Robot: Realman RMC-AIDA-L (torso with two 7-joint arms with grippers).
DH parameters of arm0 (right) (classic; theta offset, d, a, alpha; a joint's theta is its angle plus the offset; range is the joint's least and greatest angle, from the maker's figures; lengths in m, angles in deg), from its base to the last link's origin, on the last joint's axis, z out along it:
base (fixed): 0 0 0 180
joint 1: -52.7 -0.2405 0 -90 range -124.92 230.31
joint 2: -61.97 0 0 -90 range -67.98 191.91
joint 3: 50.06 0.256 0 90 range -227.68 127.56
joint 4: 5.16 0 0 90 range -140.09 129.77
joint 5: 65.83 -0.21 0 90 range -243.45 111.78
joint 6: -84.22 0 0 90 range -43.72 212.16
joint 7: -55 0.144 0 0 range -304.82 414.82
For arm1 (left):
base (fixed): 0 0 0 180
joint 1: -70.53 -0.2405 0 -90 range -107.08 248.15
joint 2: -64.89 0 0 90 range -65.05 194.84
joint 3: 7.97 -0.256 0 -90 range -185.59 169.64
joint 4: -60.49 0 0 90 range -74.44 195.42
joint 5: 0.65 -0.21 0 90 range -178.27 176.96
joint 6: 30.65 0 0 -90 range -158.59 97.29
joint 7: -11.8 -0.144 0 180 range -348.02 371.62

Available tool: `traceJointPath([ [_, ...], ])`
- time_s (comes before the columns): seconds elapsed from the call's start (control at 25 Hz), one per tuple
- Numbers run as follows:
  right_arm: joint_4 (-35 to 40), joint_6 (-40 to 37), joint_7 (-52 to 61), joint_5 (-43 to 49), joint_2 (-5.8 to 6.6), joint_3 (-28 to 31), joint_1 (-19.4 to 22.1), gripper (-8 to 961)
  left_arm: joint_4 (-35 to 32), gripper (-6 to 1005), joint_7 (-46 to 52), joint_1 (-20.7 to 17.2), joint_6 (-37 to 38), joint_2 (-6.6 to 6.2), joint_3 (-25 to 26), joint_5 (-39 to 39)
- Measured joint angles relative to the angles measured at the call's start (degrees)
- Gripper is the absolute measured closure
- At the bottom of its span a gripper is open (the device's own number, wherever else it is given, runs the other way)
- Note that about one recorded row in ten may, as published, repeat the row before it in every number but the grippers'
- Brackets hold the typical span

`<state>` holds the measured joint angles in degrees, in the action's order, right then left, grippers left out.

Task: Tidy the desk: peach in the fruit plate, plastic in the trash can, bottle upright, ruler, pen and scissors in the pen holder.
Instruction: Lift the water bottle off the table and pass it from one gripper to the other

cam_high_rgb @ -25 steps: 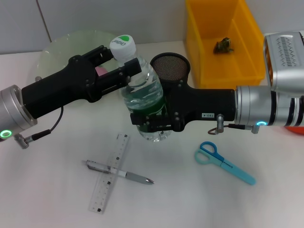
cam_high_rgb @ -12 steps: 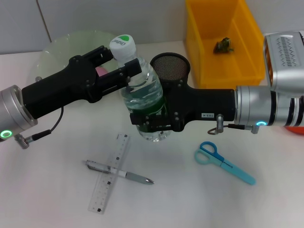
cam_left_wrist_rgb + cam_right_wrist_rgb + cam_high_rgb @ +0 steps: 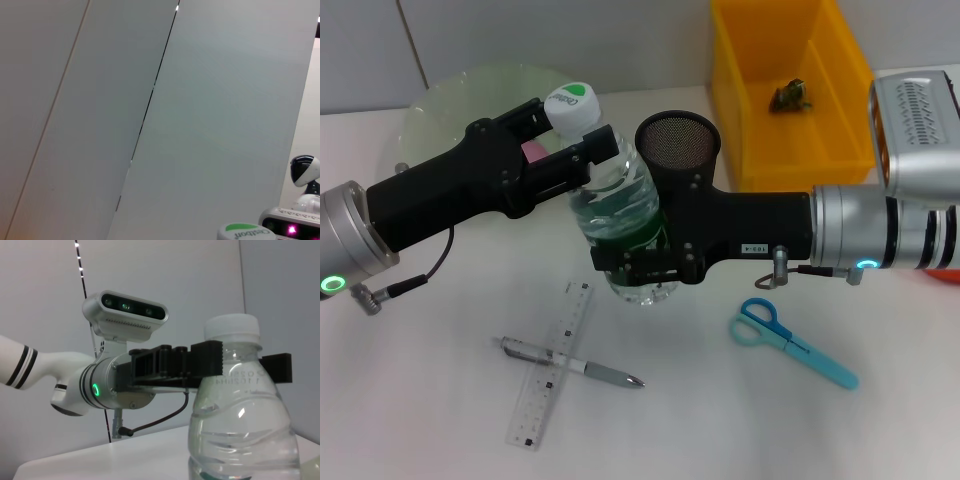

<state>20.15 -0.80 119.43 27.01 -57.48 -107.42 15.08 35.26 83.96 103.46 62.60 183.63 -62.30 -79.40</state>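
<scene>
Two grippers meet on the bottle (image 3: 620, 215) at frame centre in the head view. Left gripper (image 3: 582, 140) comes in from the left edge, fingers either side of the bottle's neck just under the white cap (image 3: 570, 103), closed on it. Right gripper (image 3: 635, 262) comes in from the right edge, fingers clamped round the bottle's lower body by the green label. Bottle is near upright, cap leaning slightly to upper left, base at or just above the table (image 3: 420, 400); contact with the table cannot be told.

Right wrist view: bottle (image 3: 242, 415) fills the lower right, clear with water inside, left gripper (image 3: 210, 362) black fingers flanking its neck, silver left arm behind it at centre left. Left wrist view: mostly wall, only the cap (image 3: 242, 231) edge at the bottom.

Pen holder (image 3: 678, 143), black mesh, stands just behind the right gripper, upper centre. Fruit plate (image 3: 450, 95), pale green, upper left, partly behind the left arm; something pink (image 3: 532, 149) shows through the gripper there, too hidden to identify. Trash can (image 3: 790, 90), yellow bin, upper right, with a small dark crumpled item (image 3: 789, 95) inside.

Ruler (image 3: 552, 362) lies lower centre-left, diagonal, with the pen (image 3: 570, 362) crossing over it. Scissors (image 3: 792, 341), blue handles, lie lower right, well apart from ruler and pen.
</scene>
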Motion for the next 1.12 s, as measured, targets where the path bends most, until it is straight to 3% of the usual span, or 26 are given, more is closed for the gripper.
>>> traceJointPath([
  [1.12,0.0,-0.34,0.35,-0.04,-0.17,-0.03,-0.23,184,0.0,276,-0.08,-1.03,0.11,-0.17,0.01,-0.18],
])
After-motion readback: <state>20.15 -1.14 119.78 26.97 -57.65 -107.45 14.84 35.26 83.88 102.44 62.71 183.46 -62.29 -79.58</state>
